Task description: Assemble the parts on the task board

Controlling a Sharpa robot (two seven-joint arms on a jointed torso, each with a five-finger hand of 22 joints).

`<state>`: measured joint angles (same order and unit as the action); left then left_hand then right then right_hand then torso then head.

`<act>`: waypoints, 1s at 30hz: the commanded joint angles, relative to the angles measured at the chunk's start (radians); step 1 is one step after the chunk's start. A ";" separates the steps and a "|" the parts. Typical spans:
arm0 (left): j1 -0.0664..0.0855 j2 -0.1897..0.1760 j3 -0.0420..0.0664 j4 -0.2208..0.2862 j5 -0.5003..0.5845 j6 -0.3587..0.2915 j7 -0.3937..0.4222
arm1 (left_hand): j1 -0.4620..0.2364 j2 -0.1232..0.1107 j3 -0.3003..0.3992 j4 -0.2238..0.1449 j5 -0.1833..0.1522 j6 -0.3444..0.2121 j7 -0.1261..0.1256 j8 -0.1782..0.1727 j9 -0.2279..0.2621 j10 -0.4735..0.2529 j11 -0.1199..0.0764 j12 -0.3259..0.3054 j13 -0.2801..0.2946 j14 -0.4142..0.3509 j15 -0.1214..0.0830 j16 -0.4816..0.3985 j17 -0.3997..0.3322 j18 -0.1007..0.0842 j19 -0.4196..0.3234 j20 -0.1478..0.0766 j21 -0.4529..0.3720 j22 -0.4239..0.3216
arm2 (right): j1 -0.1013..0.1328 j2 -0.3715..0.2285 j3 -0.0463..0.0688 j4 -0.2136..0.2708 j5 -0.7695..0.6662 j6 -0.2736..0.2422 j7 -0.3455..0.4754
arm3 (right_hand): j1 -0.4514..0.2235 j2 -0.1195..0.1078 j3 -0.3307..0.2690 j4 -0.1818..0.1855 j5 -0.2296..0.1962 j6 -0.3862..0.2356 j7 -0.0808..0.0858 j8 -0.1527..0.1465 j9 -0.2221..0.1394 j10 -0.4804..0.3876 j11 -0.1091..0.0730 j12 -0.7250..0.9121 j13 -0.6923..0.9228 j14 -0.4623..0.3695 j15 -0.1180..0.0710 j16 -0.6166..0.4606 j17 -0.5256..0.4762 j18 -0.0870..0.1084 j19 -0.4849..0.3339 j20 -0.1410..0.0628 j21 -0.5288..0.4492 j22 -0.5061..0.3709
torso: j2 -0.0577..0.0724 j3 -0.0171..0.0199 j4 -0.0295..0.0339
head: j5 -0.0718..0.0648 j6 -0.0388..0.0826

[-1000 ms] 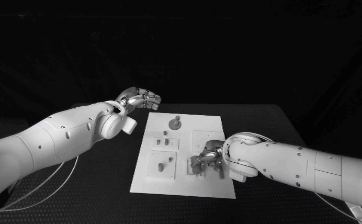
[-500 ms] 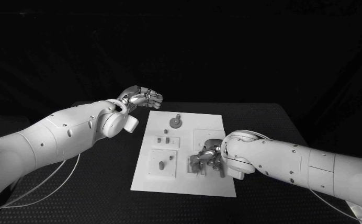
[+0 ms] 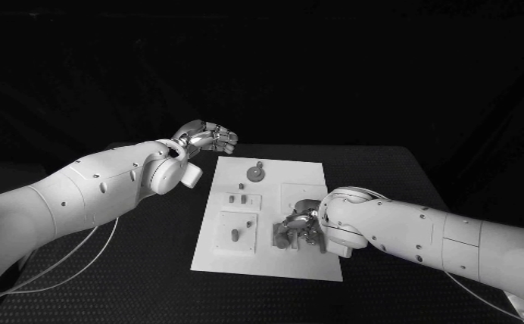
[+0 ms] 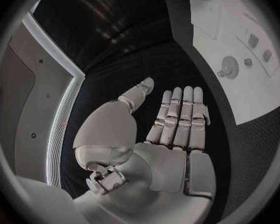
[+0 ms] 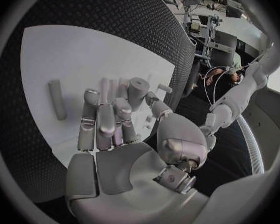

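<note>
Holding a short grey cylindrical part (image 5: 137, 90) between thumb and fingertips, the right hand (image 3: 298, 231) sits low over the flat white rectangular task board (image 3: 311, 266), near its right edge toward the front. In the right wrist view the held part stands roughly upright over the white surface, and whether its foot already touches the board I cannot tell. A second grey rod-shaped part (image 5: 57, 99) lies flat on the board just beyond the fingers (image 5: 98, 115), its long axis running about parallel to them. Further out, a round grey disc-shaped part (image 3: 254, 175) sits near the board's far edge, with small pegs in the square insets along the left side. The left hand (image 3: 205, 140) hangs well apart, off the board's far left corner, fingers curled in on nothing. The right hand is plainly the nearer, so I judge the seating falls to it, pressing straight down.
</note>
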<state>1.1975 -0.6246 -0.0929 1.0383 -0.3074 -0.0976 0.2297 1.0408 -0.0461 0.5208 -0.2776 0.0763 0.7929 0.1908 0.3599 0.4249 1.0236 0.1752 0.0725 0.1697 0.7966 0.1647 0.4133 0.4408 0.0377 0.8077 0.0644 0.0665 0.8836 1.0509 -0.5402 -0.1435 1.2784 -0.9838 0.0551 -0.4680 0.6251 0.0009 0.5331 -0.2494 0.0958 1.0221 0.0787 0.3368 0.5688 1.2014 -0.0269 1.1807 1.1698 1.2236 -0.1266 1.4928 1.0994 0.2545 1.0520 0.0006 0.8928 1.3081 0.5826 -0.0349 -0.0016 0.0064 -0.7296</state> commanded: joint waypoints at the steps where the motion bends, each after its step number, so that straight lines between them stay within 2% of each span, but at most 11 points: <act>1: 0.001 0.003 0.001 0.003 -0.003 0.012 0.006 | -0.014 0.000 -0.003 0.005 -0.002 -0.001 0.006 0.002 -0.001 0.003 0.004 0.000 -0.002 -0.001 0.009 -0.006 0.001 0.012 -0.001 0.008 0.002 -0.001 | -0.004 0.003 -0.002 -0.012 -0.008 -0.009 0.006 | -0.018 -0.009 0.007 0.013 0.000 -0.007 0.007 -0.007 0.000 -0.018 0.002 -0.015 -0.012 -0.016 -0.001 0.001 -0.012 0.007 -0.011 0.004 0.003 0.018 | 0.000 -0.0002 -0.0006 | 0.000 -0.001; 4: 0.001 0.003 0.001 0.003 -0.003 0.012 0.005 | -0.014 0.000 -0.003 0.006 -0.002 -0.002 0.007 0.002 -0.001 0.003 0.004 0.000 -0.002 -0.001 0.010 -0.006 0.001 0.012 -0.001 0.008 0.002 -0.001 | -0.004 0.005 -0.002 -0.019 -0.008 -0.016 0.006 | -0.026 -0.020 0.011 0.025 0.000 -0.010 0.008 -0.010 0.000 -0.029 0.003 -0.026 -0.022 -0.026 0.000 0.000 -0.023 0.007 -0.013 0.004 0.003 0.018 | 0.000 0.0003 -0.0006 | 0.000 -0.001; 15: 0.001 0.003 0.001 0.002 -0.003 0.012 0.005 | -0.015 0.000 -0.003 0.006 -0.002 -0.003 0.007 0.002 -0.002 0.003 0.004 0.000 -0.003 -0.001 0.010 -0.007 0.002 0.012 -0.002 0.009 0.002 -0.002 | -0.005 -0.007 -0.002 -0.010 -0.027 -0.018 0.029 | -0.058 -0.148 0.059 0.118 -0.001 -0.027 0.014 -0.024 0.005 -0.048 0.008 -0.035 -0.029 -0.055 0.005 0.004 -0.057 0.007 -0.021 0.003 0.001 0.018 | -0.001 0.0006 -0.0013 | -0.001 -0.005; 19: 0.001 0.002 0.001 0.003 -0.003 0.012 0.005 | -0.014 0.001 -0.003 0.006 -0.002 -0.003 0.007 0.002 -0.002 0.003 0.004 0.000 -0.004 -0.001 0.010 -0.008 0.002 0.012 -0.002 0.009 0.002 -0.002 | -0.005 -0.025 -0.002 0.011 -0.031 -0.018 0.037 | -0.046 -0.163 0.065 0.117 -0.002 -0.024 0.014 -0.022 0.009 -0.048 0.008 -0.033 -0.029 -0.057 0.005 0.007 -0.061 0.007 -0.021 0.003 0.004 0.019 | -0.001 0.0012 -0.0014 | 0.000 -0.006; 24: 0.001 -0.003 0.001 0.004 -0.003 0.011 0.004 | -0.014 0.000 -0.003 0.005 -0.002 -0.003 0.007 0.002 -0.002 0.003 0.004 0.000 -0.004 -0.001 0.010 -0.008 0.002 0.013 -0.002 0.009 0.002 -0.002 | -0.005 -0.069 -0.002 0.069 -0.053 -0.021 0.043 | -0.036 -0.190 0.076 0.128 -0.002 -0.021 0.012 -0.020 0.014 -0.047 0.007 -0.032 -0.030 -0.057 0.004 0.010 -0.064 0.007 -0.020 0.003 0.006 0.018 | -0.001 0.0009 -0.0016 | 0.002 -0.007; 26: 0.001 -0.004 0.001 0.004 -0.003 0.011 0.004 | -0.014 0.000 -0.003 0.005 -0.002 -0.003 0.007 0.002 -0.002 0.004 0.004 0.000 -0.004 -0.001 0.010 -0.008 0.003 0.013 -0.002 0.009 0.002 -0.003 | -0.005 -0.084 -0.002 0.089 -0.068 -0.023 0.044 | -0.036 -0.190 0.076 0.128 -0.002 -0.021 0.012 -0.020 0.014 -0.047 0.007 -0.032 -0.030 -0.057 0.004 0.010 -0.064 0.007 -0.020 0.003 0.006 0.018 | -0.001 0.0009 -0.0021 | 0.002 -0.008; 28: 0.001 -0.004 0.001 0.004 -0.003 0.010 0.004 | -0.014 0.000 -0.003 0.005 -0.001 -0.003 0.007 0.002 -0.002 0.004 0.004 0.000 -0.004 -0.001 0.010 -0.009 0.003 0.013 -0.002 0.009 0.002 -0.003 | -0.005 -0.095 -0.002 0.105 -0.087 -0.022 0.044 | -0.023 -0.200 0.081 0.123 -0.002 -0.018 0.011 -0.018 0.016 -0.046 0.006 -0.031 -0.029 -0.054 0.004 0.012 -0.061 0.007 -0.019 0.002 0.007 0.018 | -0.001 0.0008 -0.0017 | 0.002 -0.007; 30: 0.001 -0.004 0.001 0.005 -0.003 0.011 0.004 | -0.014 0.000 -0.003 0.005 -0.001 -0.003 0.007 0.002 -0.002 0.004 0.004 0.000 -0.004 -0.001 0.010 -0.009 0.003 0.013 -0.002 0.009 0.002 -0.003 | -0.005 -0.098 -0.002 0.112 -0.104 -0.015 0.045 | -0.001 -0.197 0.084 0.113 -0.004 -0.013 0.009 -0.014 0.020 -0.043 0.004 -0.029 -0.029 -0.050 0.002 0.015 -0.060 0.007 -0.017 0.001 0.010 0.019 | -0.001 0.0008 -0.0018 | 0.002 -0.009</act>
<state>1.1974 -0.6296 -0.0929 1.0397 -0.3077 -0.0971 0.2277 1.0333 -0.0467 0.5184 -0.2752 0.0763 0.7929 0.1908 0.3599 0.4241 1.0236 0.1752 0.0725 0.1669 0.7929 0.1683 0.4095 0.4425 0.0366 0.8041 0.0679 0.0665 0.8818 1.0465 -0.6373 -0.1454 1.3842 -1.0314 0.0303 -0.4368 0.6156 -0.1989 0.6173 -0.1326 0.0959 1.0019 0.0834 0.3174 0.5873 1.1579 -0.0178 1.1497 1.1418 1.1716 -0.1188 1.5044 1.0384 0.2555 1.0360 0.0020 0.8990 1.3077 0.5820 -0.0337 -0.0034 0.0085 -0.7374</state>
